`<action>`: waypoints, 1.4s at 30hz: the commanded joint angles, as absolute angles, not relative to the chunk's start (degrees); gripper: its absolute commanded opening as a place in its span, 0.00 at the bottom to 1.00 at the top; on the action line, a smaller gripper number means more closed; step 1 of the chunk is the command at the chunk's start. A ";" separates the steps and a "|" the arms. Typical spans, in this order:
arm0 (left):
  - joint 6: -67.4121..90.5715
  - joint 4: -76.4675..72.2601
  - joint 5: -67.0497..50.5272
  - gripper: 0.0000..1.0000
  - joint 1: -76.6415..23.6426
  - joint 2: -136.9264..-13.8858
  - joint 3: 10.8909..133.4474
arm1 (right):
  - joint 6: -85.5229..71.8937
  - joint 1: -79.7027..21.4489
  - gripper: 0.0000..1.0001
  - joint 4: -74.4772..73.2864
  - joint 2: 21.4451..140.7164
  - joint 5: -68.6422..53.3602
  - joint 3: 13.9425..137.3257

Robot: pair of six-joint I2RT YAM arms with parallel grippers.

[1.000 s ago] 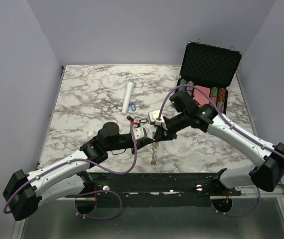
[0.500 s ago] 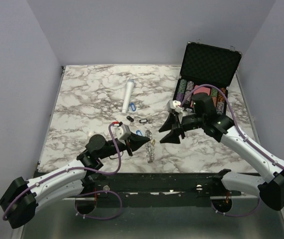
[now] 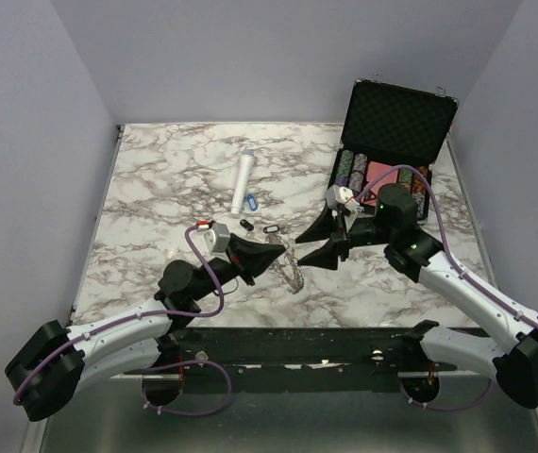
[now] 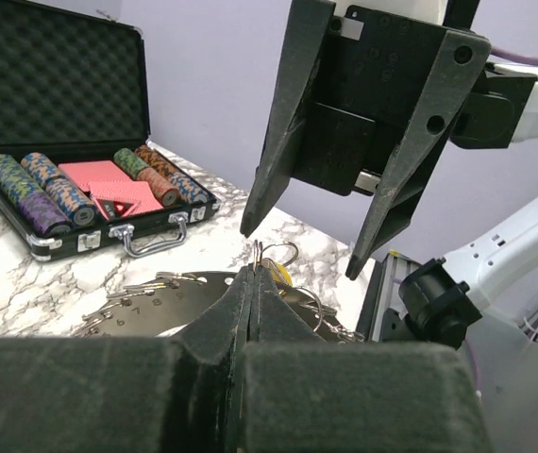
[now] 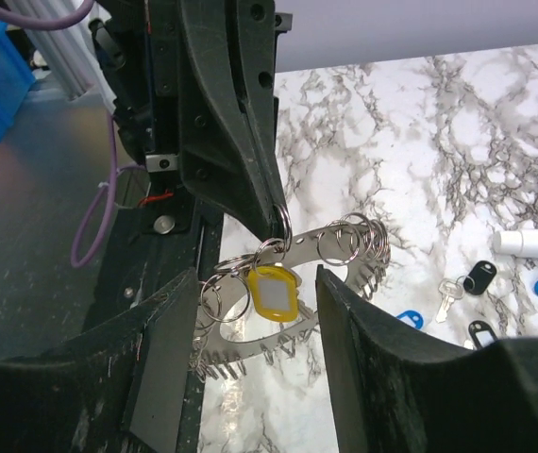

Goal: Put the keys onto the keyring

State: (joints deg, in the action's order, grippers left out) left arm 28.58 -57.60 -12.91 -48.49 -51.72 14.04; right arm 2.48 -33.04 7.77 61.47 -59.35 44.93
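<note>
The keyring (image 5: 344, 247), a flat silvery toothed ring with several small split rings, hangs from my left gripper (image 5: 274, 212). My left gripper (image 4: 255, 274) is shut on one small split ring (image 4: 261, 252) of it. A yellow tag (image 5: 271, 290) dangles there. My right gripper (image 5: 255, 274) is open, its fingers either side of the yellow tag without touching it. In the top view the left gripper (image 3: 274, 257) and right gripper (image 3: 302, 248) face each other over the keyring (image 3: 293, 271). Loose keys with a blue tag (image 3: 252, 201) and black tags (image 3: 246, 225) lie behind.
A white cylinder (image 3: 243, 182) lies at mid-table. An open black case (image 3: 396, 123) of striped poker chips stands at the back right. More tagged keys (image 5: 479, 276) lie on the marble near the cylinder. The table's front edge is just below the grippers.
The grippers were pressed together at the keyring a second ago. The right gripper has risen a little and stands open. The left gripper has shifted left and holds the keyring off the table.
</note>
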 commanded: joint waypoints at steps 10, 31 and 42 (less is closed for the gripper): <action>27.25 -52.39 -6.95 0.00 -48.95 -49.92 17.31 | 2.72 -33.92 0.51 9.85 62.84 -51.51 47.20; 24.87 -42.28 -0.70 0.00 -51.06 -48.34 21.45 | 13.01 -36.83 0.32 -2.20 65.92 -43.50 52.74; 24.96 -42.36 -1.23 0.00 -51.06 -48.25 21.88 | 14.06 -37.00 0.20 -2.37 66.18 -47.99 52.38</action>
State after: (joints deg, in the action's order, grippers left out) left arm 25.30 -40.49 -1.91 -50.76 -49.28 19.31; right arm 13.10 -36.49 -1.30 65.87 -45.63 51.29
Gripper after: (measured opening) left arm 0.007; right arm 0.212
